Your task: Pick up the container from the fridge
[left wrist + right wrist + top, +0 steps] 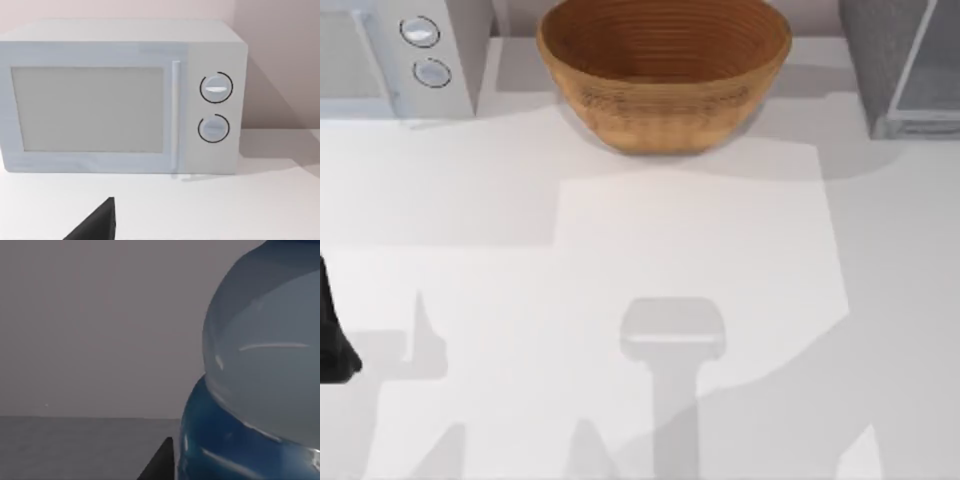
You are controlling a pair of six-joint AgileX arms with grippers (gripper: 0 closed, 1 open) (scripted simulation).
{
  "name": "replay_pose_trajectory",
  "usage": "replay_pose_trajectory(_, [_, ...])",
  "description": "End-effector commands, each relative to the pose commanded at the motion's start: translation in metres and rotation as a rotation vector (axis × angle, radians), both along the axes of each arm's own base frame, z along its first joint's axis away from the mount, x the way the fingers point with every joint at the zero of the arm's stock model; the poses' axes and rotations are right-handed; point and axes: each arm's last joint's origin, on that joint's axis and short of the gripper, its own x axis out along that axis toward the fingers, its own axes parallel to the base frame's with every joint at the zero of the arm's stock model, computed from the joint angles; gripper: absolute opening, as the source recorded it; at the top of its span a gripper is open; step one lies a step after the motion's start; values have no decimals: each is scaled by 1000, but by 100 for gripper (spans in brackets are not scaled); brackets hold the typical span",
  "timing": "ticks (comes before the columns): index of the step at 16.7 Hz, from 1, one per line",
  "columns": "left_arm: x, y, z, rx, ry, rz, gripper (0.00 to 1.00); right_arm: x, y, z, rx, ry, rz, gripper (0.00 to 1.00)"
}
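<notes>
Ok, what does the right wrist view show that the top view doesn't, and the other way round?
Right wrist view: the container, clear body and blue cap, very close, beside a dark part of the right gripper. Top view: the bowl, the white box with knobs, and the left arm parked at the left edge. Both, probably: the fridge, its outside from above, what looks like its grey inside behind the container.

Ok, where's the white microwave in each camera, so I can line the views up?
Top view: the microwave sits in the top left corner, left of the wooden bowl.
Left wrist view: the microwave is straight ahead, front panel facing the camera.
Right wrist view: this camera faces the blue-capped container close up instead.
Shared landmark: the two round knobs.
</notes>
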Motion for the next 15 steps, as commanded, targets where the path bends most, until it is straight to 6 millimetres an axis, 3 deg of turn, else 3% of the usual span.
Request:
replay_pose_trajectory(4, [0, 0, 0, 0, 0, 0, 100, -1, 0, 21, 1, 7, -1, 0])
replay_pose_trajectory(9, [0, 0, 0, 0, 0, 0, 100, -4, 1, 21, 2, 5, 2, 0])
replay_pose_trajectory(12, [0, 0, 0, 0, 0, 0, 100, -25, 0, 27, -2, -9, 5, 0])
replay_pose_trajectory(15, [0, 0, 0, 0, 0, 0, 100, -61, 0, 18, 8, 21, 1, 0])
